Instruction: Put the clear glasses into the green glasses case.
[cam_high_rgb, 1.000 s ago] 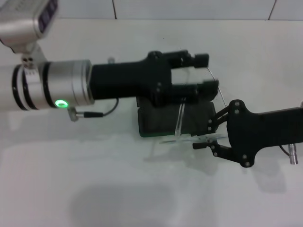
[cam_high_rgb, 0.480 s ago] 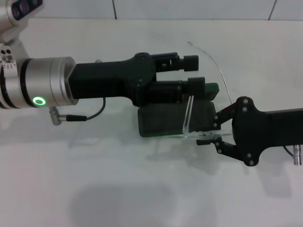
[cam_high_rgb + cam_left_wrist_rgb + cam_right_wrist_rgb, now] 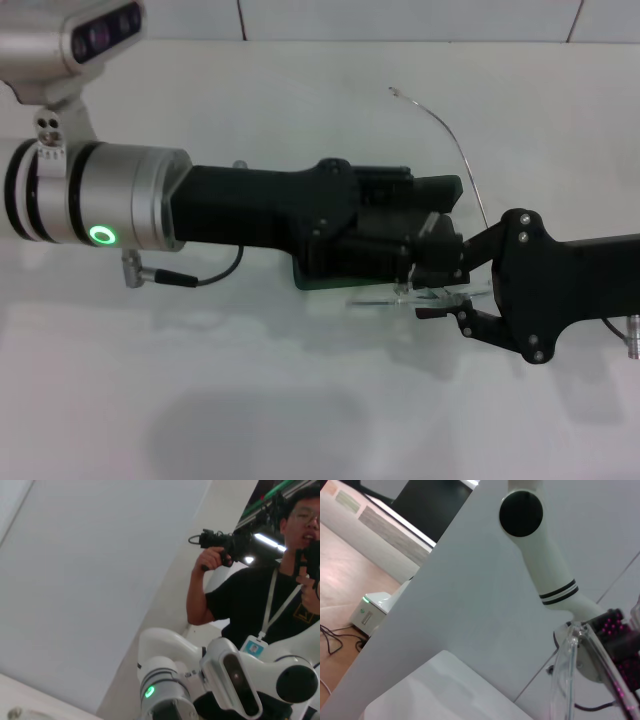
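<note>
On the white table [image 3: 300, 400], right pincer [image 3: 440, 305] pinches clear glasses [image 3: 400, 297]; left pincer unclear

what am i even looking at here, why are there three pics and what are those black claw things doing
This is a two-armed robot working at a white table. The wide picture is taken from a camera on its head, looking down. The other two come from cameras on its wrists, which here point away from the table: one shows a person in the room, the other a white arm and a clear lens up close.

The black claws are the arms' grasping parts. The left end effector reaches in over the green glasses case, hiding most of it, so I cannot tell if the case is open. The right end effector grips the clear glasses at the case's near edge, with one clear arm of the glasses sticking out behind.
</note>
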Controlling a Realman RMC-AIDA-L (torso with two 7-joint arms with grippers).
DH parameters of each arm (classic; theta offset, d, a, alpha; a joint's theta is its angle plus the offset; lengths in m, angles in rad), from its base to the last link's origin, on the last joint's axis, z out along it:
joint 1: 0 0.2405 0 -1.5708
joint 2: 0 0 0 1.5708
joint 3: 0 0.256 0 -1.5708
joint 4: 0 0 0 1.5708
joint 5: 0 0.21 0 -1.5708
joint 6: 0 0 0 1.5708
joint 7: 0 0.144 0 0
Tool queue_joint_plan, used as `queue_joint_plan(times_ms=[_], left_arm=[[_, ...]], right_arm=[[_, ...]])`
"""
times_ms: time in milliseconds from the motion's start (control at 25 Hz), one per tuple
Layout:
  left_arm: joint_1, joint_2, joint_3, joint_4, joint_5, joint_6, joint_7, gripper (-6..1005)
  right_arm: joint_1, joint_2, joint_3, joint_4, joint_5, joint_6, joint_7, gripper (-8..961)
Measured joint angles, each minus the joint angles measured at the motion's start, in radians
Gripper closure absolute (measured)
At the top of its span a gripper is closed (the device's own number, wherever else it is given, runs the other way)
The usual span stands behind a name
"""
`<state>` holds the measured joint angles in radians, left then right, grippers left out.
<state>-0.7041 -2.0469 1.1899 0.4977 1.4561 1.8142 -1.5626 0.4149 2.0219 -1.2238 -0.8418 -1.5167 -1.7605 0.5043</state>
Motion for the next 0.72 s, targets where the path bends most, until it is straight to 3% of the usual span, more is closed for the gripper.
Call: queue_joint_plan(times_ms=[720], left_arm=[[-0.006,-0.003,0.014,0.006,0.014,0.012,-0.062,269]], right_arm=[[-0.016,0.003,-0.007,0.001,0.005,-0.027,-0.022,827]])
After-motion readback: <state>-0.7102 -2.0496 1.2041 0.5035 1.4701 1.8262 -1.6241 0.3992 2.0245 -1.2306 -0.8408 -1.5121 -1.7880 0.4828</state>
